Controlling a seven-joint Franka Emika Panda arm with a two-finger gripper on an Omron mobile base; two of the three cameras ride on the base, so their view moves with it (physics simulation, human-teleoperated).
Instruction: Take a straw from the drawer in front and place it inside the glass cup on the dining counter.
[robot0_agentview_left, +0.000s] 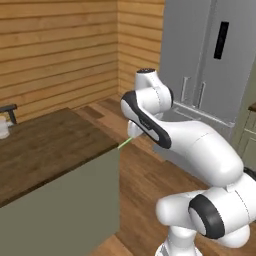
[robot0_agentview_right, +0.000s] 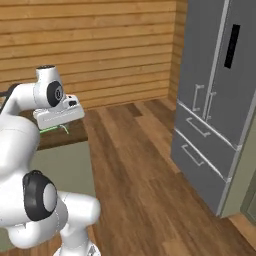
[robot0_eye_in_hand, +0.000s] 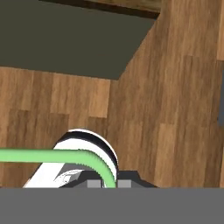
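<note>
Carrying straw (robot0_eye_in_hand: 52, 155) pinched in shut fingers (robot0_eye_in_hand: 109, 183), held beside worktop (robot0_agentview_left: 45, 150) corner; cup (robot0_agentview_left: 4, 127), apparently far end, awaits.

Seen beyond the arm: straw (robot0_agentview_left: 125, 143) tip jutting toward 8 o'clock over the dining worktop (robot0_agentview_left: 45, 150) corner; glass cup (robot0_agentview_left: 3, 127) far at 9 o'clock.

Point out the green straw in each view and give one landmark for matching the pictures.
Left base view: the straw pokes out below the arm's wrist, just off the brown counter's right corner.
Right base view: a short green piece under the white hand, over the counter edge.
Hand view: a curved green band at lower left, running into the shut claw.
Shared landmark: the counter's corner.
</note>
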